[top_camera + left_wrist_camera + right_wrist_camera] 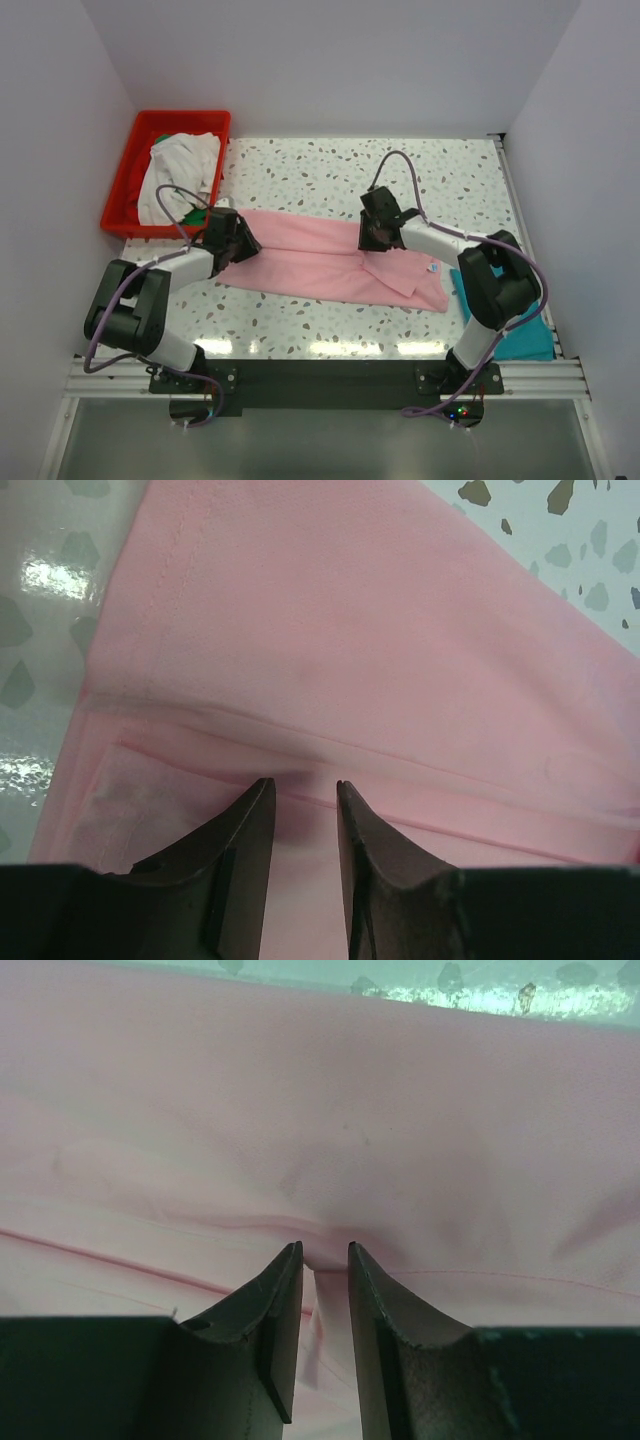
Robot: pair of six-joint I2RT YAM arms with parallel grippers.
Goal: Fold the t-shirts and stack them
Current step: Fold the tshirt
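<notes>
1. progress, as i judge it: under half done. pink shirt lies flat across the middle of the table, doubled lengthwise into a long band. the cross folds are not yet made.
2. teal shirt sits at the table's near right corner, partly hidden under the right arm. it looks flat and squared, so probably folded and the base of the stack. not certain.
3. crate at the far left corner holds the white shirt, heaped and unfolded. a scrap of green shirt shows at the heap's near edge, the rest hidden.
4. left gripper is at the band's left end, jaws a narrow gap apart over a folded edge. cannot tell whether cloth is clamped.
5. right gripper is on the band right of its middle, fingers closing on a pucker of pink cloth, with creases running toward the tips.
6. left to do: finish folding pink, set it on teal, then fold and stack white and green from the crate.
</notes>
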